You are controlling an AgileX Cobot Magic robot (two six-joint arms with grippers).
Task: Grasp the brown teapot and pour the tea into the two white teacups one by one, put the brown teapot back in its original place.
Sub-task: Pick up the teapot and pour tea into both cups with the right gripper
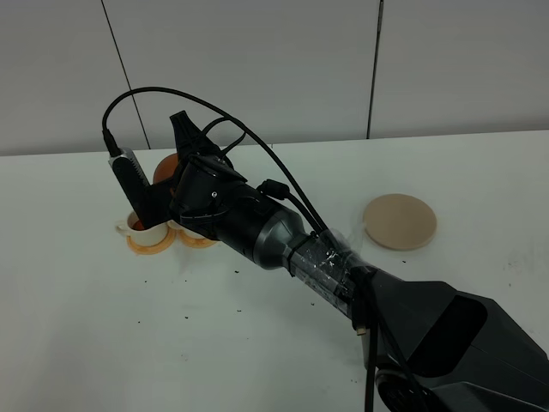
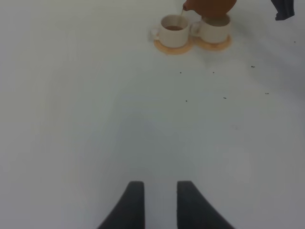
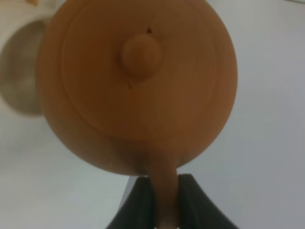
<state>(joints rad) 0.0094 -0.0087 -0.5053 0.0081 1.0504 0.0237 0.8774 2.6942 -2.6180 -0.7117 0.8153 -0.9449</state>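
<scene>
The brown teapot (image 3: 138, 81) hangs tilted over the two white teacups, and my right gripper (image 3: 164, 205) is shut on its straight handle (image 3: 164, 188). In the left wrist view a thin stream runs from the teapot (image 2: 209, 6) into the left teacup (image 2: 172, 29), which holds brown tea. The other teacup (image 2: 213, 29) stands touching it, right under the pot. In the high view my right arm hides most of the teapot (image 1: 166, 163) and one cup; the other teacup (image 1: 137, 225) shows. The pale beige saucer (image 1: 399, 221) lies bare at the right. My left gripper (image 2: 157, 205) hovers high over bare table, its fingers apart, holding nothing.
Each cup stands on an orange coaster (image 2: 174, 46) (image 1: 196, 239). Small dark specks dot the white table (image 1: 257, 343) in front of the cups. A grey panelled wall (image 1: 257, 60) rises behind the table's far edge.
</scene>
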